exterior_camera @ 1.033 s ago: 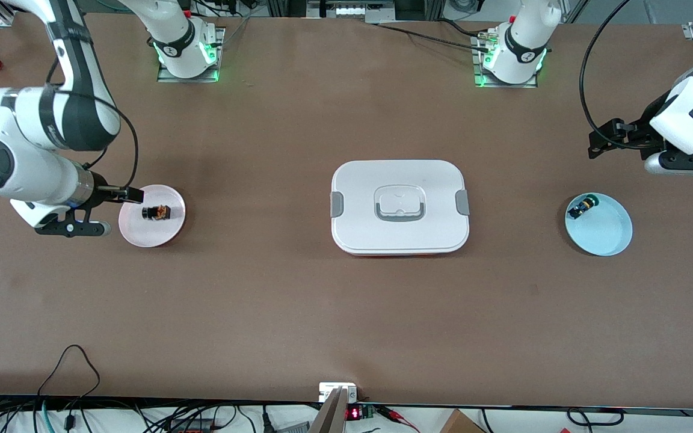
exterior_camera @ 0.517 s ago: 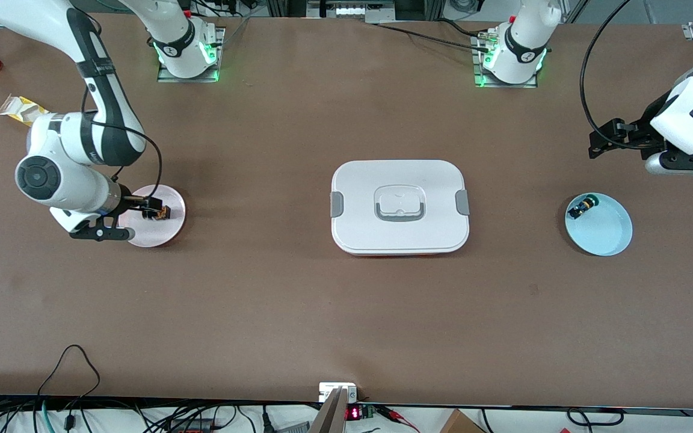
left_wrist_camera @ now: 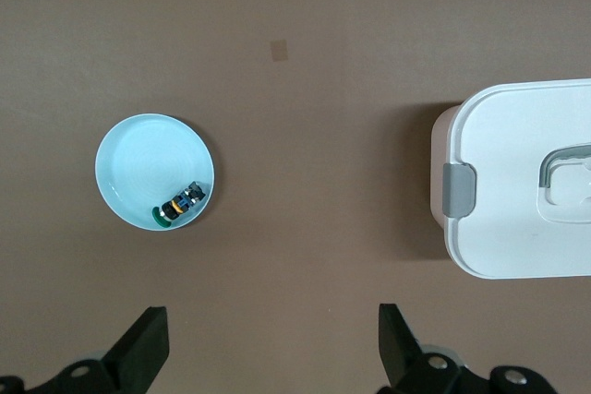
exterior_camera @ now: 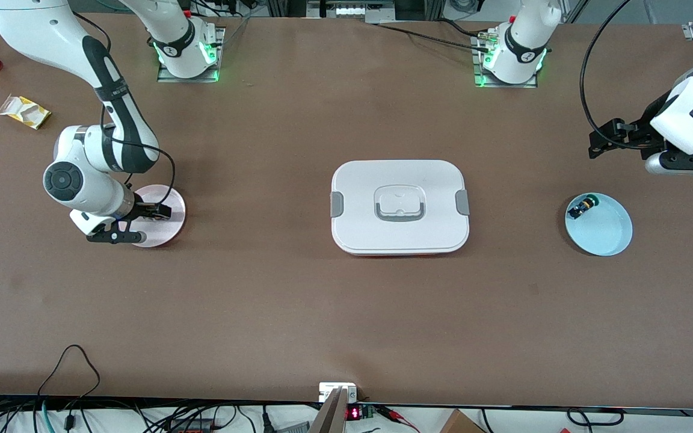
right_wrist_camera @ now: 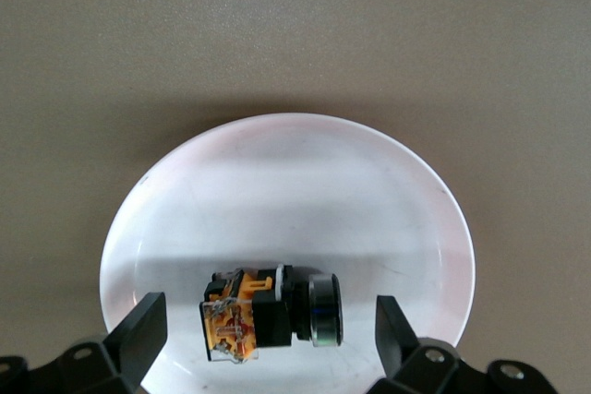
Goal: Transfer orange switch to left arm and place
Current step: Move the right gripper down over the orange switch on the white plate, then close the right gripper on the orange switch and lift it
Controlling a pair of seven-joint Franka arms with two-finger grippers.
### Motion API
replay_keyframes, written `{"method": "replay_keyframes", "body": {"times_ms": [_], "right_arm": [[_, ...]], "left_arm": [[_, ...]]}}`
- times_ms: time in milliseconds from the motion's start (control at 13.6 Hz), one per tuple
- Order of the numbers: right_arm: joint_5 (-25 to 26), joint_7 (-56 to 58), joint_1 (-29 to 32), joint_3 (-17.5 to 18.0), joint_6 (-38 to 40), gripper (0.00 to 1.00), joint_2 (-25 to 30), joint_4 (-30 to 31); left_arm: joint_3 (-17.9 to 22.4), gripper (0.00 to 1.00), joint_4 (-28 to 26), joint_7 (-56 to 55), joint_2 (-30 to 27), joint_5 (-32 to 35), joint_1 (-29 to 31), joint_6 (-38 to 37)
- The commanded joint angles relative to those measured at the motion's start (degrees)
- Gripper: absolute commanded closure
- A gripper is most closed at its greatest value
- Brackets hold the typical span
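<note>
Tabletop (exterior_camera: 322, 313): right end effector (right_wrist_camera: 263, 331) straddles orange switch (right_wrist_camera: 268, 311).

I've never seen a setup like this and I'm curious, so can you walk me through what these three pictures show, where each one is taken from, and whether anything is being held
Two white robot arms stand at a brown table. One picture looks down from a high camera facing them; the other two come from cameras on each arm's wrist.

In the middle lies a white box with a closed lid. Toward the right arm's end sits a pink plate holding the orange switch. Toward the left arm's end a blue plate holds a green-capped switch.

The right gripper is low over the pink plate, fingers open on either side of the orange switch, not gripping it. The left gripper waits open in the air, holding nothing.
</note>
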State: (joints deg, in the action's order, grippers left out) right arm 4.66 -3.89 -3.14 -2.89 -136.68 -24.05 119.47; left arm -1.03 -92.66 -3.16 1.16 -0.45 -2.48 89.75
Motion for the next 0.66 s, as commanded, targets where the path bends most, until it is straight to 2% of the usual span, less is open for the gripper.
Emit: {"method": "replay_keyframes", "body": {"times_ms": [0, 369, 590], "right_arm": [[0.62, 0.81, 0.50, 0.42, -1.05, 0.00, -0.29, 0.50], [0.70, 2.20, 0.24, 0.42, -1.83, 0.00, -1.61, 1.11], [0.62, 3.98, 0.59, 0.42, -6.23, 0.00, -1.88, 4.02]], "left_arm": [[0.15, 0.00, 1.60, -0.35, 0.51, -0.34, -0.15, -1.24], [0.06, 0.00, 1.69, -0.35, 0.51, -0.34, -0.24, -1.33], [0.06, 0.00, 1.60, -0.35, 0.42, -0.34, -0.24, -1.33]]}}
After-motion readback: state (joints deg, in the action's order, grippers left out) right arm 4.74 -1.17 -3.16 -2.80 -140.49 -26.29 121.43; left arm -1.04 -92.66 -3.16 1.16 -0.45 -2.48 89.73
